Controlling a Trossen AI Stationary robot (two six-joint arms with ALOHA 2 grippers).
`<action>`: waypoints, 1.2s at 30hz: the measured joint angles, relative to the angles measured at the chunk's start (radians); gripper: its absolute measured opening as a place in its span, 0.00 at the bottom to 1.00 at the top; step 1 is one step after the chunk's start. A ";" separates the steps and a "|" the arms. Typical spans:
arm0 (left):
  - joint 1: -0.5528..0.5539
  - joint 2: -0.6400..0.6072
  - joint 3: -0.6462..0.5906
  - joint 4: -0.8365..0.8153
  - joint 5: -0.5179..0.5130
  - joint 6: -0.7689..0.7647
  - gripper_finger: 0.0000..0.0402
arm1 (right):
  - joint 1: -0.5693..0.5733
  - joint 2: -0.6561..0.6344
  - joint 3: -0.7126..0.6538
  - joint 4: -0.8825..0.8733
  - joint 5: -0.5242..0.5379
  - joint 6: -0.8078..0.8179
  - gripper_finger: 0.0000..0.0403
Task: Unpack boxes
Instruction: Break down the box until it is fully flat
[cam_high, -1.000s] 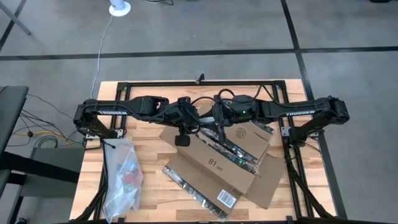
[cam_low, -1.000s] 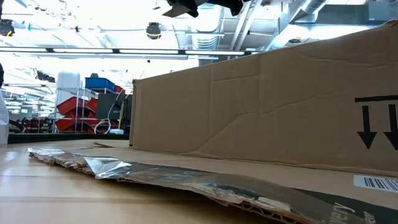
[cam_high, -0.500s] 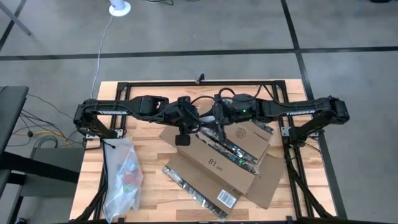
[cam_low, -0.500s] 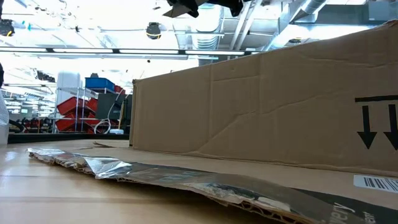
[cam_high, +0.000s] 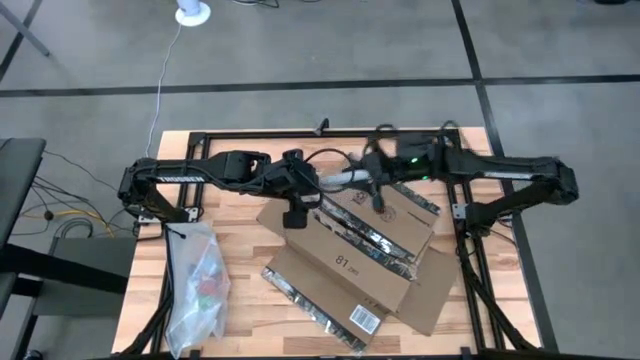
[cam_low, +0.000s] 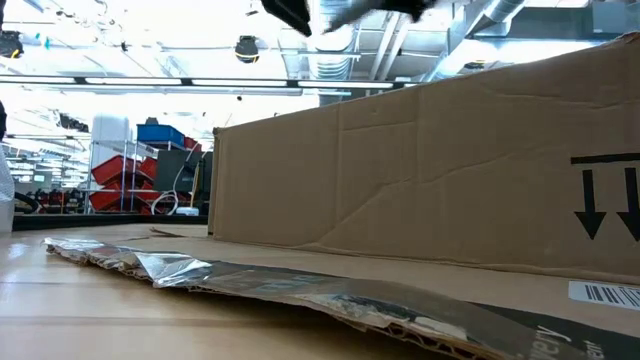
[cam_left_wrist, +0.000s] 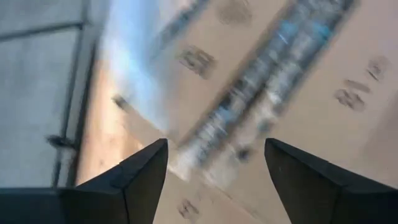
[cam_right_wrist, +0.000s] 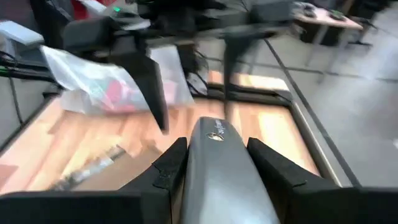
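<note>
The brown cardboard box (cam_high: 345, 262) lies opened on the table, its flaps spread and its dark tape strip (cam_high: 372, 238) torn; its side wall (cam_low: 420, 170) fills the low view. My left gripper (cam_high: 296, 212) (cam_left_wrist: 216, 149) hovers open over the box's far left corner, holding nothing. My right gripper (cam_high: 378, 185) (cam_right_wrist: 214, 149) is above the box's far edge, shut on a smooth grey long object (cam_high: 342, 178). That object points toward the table's left and ends near my left arm's wrist. My right gripper pinches the grey object's two sides (cam_right_wrist: 199, 155) between its two fingers. The object runs along the fingers and sticks out past their ends (cam_right_wrist: 214, 127). It is held about level, coming from the table's right, and is lifted clear of the box.
A clear plastic bag (cam_high: 197, 285) with coloured contents lies at the table's near left. Crumpled silvery tape and a loose flap (cam_low: 170, 265) lie in front of the box. A black frame (cam_high: 320, 135) runs along the table's far edge.
My right gripper has drawn back toward the table's far right. It has stayed about level, and the grey object now shows between its fingers. My left gripper has shifted slightly toward the far edge.
</note>
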 joint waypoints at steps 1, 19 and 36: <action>-0.003 0.004 0.000 0.002 0.005 0.000 0.63 | -0.010 -0.035 0.000 -0.053 0.017 0.008 0.29; 0.025 0.251 -0.028 0.357 0.245 0.065 0.64 | 0.116 -0.416 -0.082 -0.681 0.009 0.432 0.29; 0.140 0.299 -0.142 0.174 0.207 -0.077 0.63 | 0.446 -0.581 -0.296 -0.626 0.108 0.750 0.29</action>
